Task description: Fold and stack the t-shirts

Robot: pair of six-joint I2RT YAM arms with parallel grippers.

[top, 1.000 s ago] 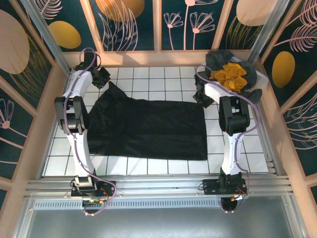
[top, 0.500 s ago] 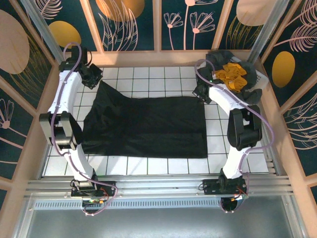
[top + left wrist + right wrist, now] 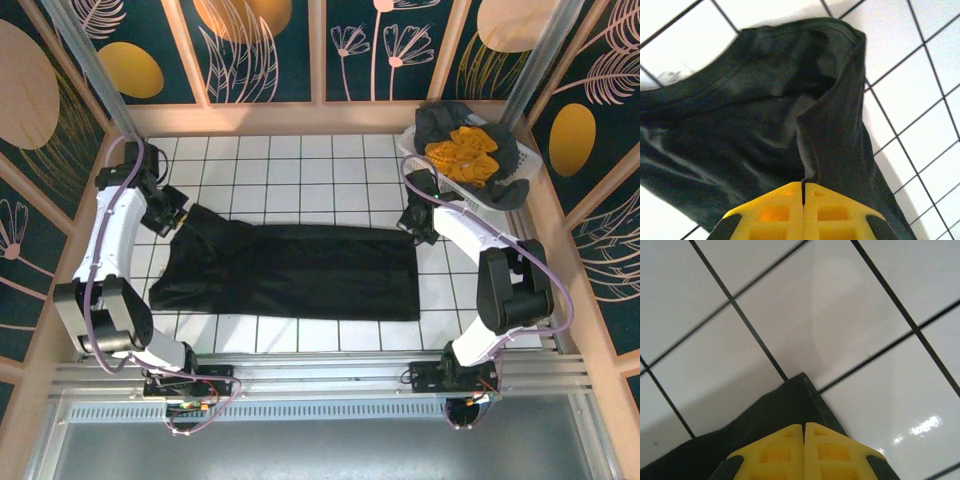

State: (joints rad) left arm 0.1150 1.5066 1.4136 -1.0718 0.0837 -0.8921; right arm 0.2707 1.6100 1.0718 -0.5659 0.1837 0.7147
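Black t-shirt lies spread on the table, beside the basket and nearer the arm bases. Left gripper is clenched on the shirt end farthest from the basket. Right gripper pinches the corner closest to it. Risk: that pinch looks shallow, so uneven pulling could free the corner and skew the fold.

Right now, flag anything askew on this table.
The black t-shirt lies lopsided: its left end flares wide and wrinkled by the left gripper, its right end is straight at the right gripper. A dark grey shirt spills over the basket rim.
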